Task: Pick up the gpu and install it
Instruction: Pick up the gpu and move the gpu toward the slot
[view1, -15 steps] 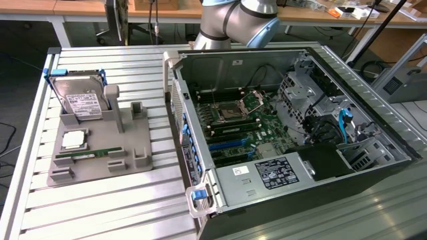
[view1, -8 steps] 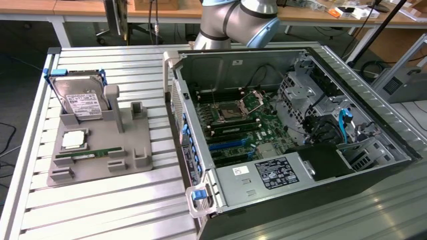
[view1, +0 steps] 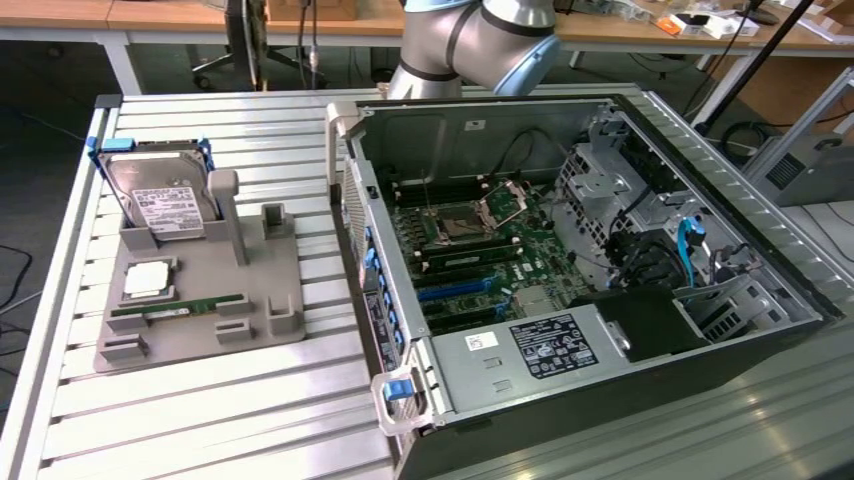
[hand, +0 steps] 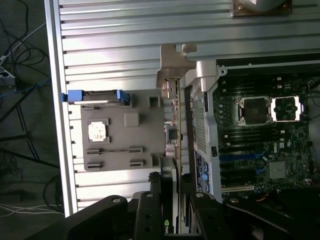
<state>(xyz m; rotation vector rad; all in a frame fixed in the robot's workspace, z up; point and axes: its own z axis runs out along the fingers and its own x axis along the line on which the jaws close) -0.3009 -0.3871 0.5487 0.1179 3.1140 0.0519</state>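
Item: gpu (hand: 174, 125), edge-on; fingers (hand: 150, 205) are gripping it, part-closed.
Silver bracket (hand: 172, 65) is showing between grey tray (hand: 120, 137) and open case (hand: 202, 120); card's gripped end is hiding behind fingers.

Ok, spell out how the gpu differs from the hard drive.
The gpu is clamped in the gripper; the hard drive stands in the gray holder. The gpu is a thin dark card with a silver end bracket; the hard drive is a silver box with a white label, in a blue frame. Neither sits in the computer case.
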